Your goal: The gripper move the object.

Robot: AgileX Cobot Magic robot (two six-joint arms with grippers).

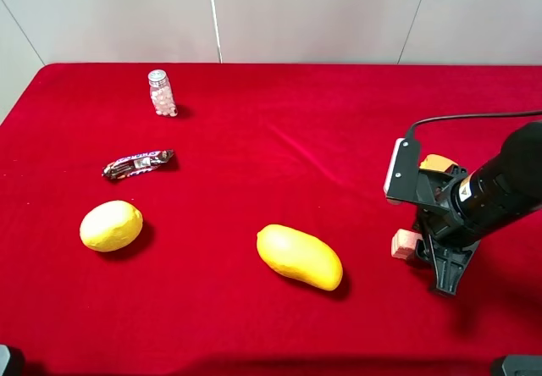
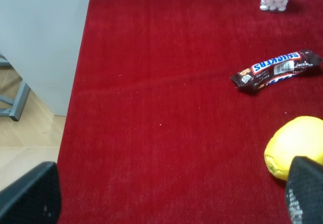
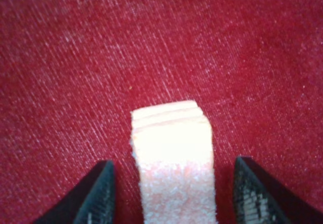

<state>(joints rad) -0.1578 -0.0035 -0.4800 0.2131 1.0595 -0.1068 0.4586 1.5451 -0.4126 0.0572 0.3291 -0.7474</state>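
The object (image 3: 174, 153) is a small pale pink block with white layered stripes, lying on the red cloth. In the right wrist view my right gripper (image 3: 174, 199) straddles it, open, with a gap between the block and each black finger. From the high camera the object (image 1: 405, 244) shows at the right of the table, just left of the right gripper (image 1: 428, 259), which points down at the cloth. My left gripper (image 2: 169, 196) is open over the table's left part, its fingertips (image 2: 30, 196) wide apart with nothing between them.
A yellow mango (image 1: 299, 257) lies left of the block. A lemon (image 1: 111, 225), a chocolate bar (image 1: 138, 163) and a small bottle (image 1: 161, 93) are on the left half. An orange-topped piece (image 1: 435, 163) shows behind the right arm.
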